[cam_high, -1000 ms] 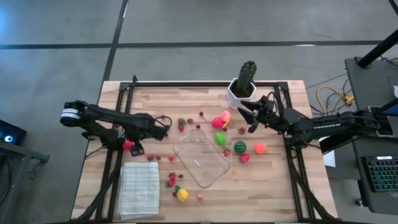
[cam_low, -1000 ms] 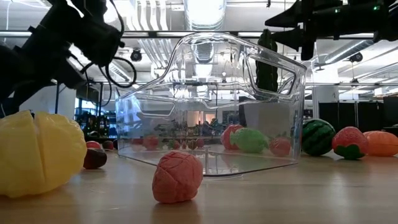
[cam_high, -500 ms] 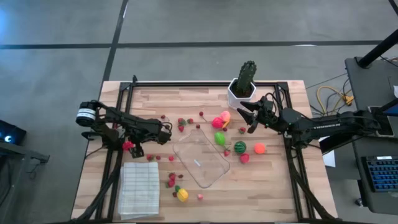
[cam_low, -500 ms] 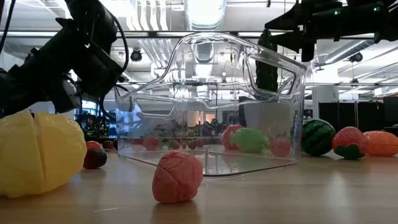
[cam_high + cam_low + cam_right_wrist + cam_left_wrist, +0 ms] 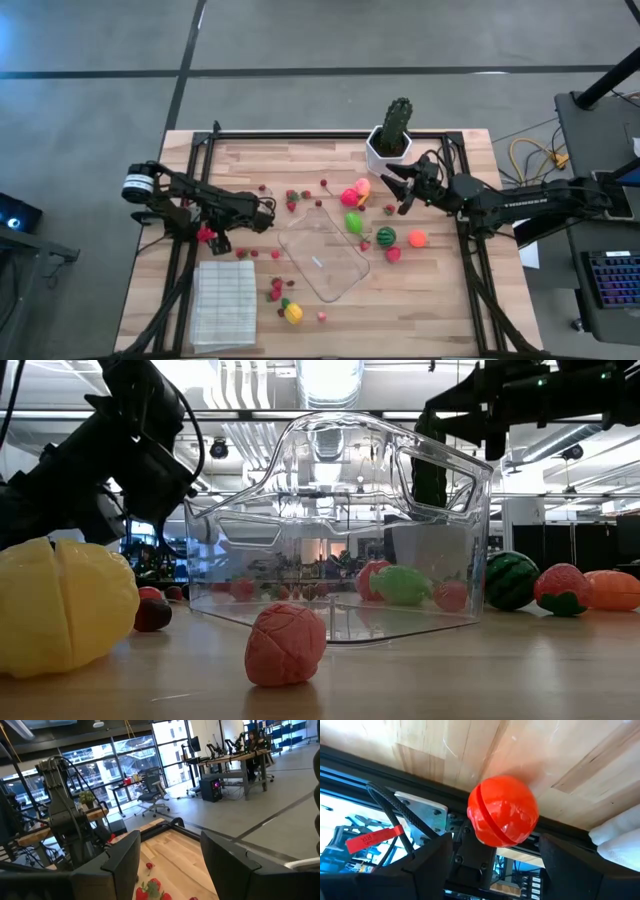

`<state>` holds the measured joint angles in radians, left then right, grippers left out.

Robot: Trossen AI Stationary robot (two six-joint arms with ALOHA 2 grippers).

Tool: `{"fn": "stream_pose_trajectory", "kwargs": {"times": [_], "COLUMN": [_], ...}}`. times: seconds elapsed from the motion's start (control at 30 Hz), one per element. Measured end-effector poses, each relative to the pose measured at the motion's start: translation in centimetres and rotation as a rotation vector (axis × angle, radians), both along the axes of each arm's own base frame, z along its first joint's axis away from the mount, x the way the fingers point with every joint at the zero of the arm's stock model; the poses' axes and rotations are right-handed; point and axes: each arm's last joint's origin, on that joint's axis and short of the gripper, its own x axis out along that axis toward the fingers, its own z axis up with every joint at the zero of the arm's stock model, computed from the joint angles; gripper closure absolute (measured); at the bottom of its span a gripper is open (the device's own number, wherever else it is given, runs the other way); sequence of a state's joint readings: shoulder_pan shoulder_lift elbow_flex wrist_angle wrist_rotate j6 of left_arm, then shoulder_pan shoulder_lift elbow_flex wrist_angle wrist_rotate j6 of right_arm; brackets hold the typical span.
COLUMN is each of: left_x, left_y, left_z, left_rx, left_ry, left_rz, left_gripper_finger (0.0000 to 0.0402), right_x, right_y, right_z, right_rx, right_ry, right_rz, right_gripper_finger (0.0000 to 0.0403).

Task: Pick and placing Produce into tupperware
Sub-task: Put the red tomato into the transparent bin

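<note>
The left gripper (image 5: 492,855) is standing with its fingers (image 5: 427,865) spread wide and empty, a red ball (image 5: 502,810) of produce sitting between them on the wood, right against the dark frame rail (image 5: 420,780) at the table's left edge. In the overhead view that left gripper (image 5: 215,238) is pointing back toward the left edge, just beyond the white cloth (image 5: 224,303) at the near left corner. The ball is looking like smooth, hard plastic with a groove around it; it is probably light and prone to rolling or squirting out, so the fingers should be closing across its widest part, level with the middle.

The right gripper (image 5: 395,185) is hanging raised near the cactus pot (image 5: 384,150) at the far edge, fingers parted partway, seemingly holding nothing, though the view there is poor.

The tupperware (image 5: 325,256) is sitting empty at mid-table, with the remaining produce (image 5: 386,237) lying scattered around it. The container is thin, clear and stiff, and is likely sliding easily if bumped.
</note>
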<state>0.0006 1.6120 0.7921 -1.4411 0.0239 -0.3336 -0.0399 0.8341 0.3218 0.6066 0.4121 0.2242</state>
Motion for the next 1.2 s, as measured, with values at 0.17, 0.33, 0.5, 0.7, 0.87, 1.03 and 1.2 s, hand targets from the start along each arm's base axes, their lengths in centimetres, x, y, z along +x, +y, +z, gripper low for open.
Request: {"fn": "stream_pose_trajectory", "kwargs": {"times": [0.17, 0.33, 0.5, 0.7, 0.87, 1.03, 1.2], "left_x": [0.1, 0.3, 0.5, 0.7, 0.9, 1.2, 1.4], "left_y": [0.0, 0.0, 0.0, 0.0, 0.0, -0.1, -0.2], "left_z": [-0.2, -0.6, -1.2, -2.1, -2.8, -3.5, -4.1], "left_rx": [0.000, 0.000, -0.001, -0.005, -0.006, -0.021, -0.043], "left_ry": [0.010, 0.032, 0.065, 0.110, 0.152, 0.151, 0.140], "left_rz": [0.000, 0.000, 0.000, 0.004, 0.005, 0.019, 0.039], "left_gripper_finger": [0.0120, 0.0120, 0.0120, 0.0120, 0.0120, 0.0120, 0.0120], "right_x": [0.0, 0.0, 0.0, 0.0, 0.0, 0.0, 0.0], "right_y": [0.0, 0.0, 0.0, 0.0, 0.0, 0.0, 0.0], "right_z": [-0.1, -0.2, -0.3, -0.3, -0.3, -0.3, -0.3], "right_rx": [0.000, 0.001, 0.001, 0.001, 0.001, 0.001, -0.019], "right_ry": [0.007, 0.026, 0.033, 0.036, 0.035, 0.035, 0.044], "right_rz": [0.000, 0.000, 0.000, 0.000, -0.001, -0.001, -0.002], "right_gripper_finger": [0.0202, 0.0202, 0.0202, 0.0202, 0.0202, 0.0202, 0.0202]}}
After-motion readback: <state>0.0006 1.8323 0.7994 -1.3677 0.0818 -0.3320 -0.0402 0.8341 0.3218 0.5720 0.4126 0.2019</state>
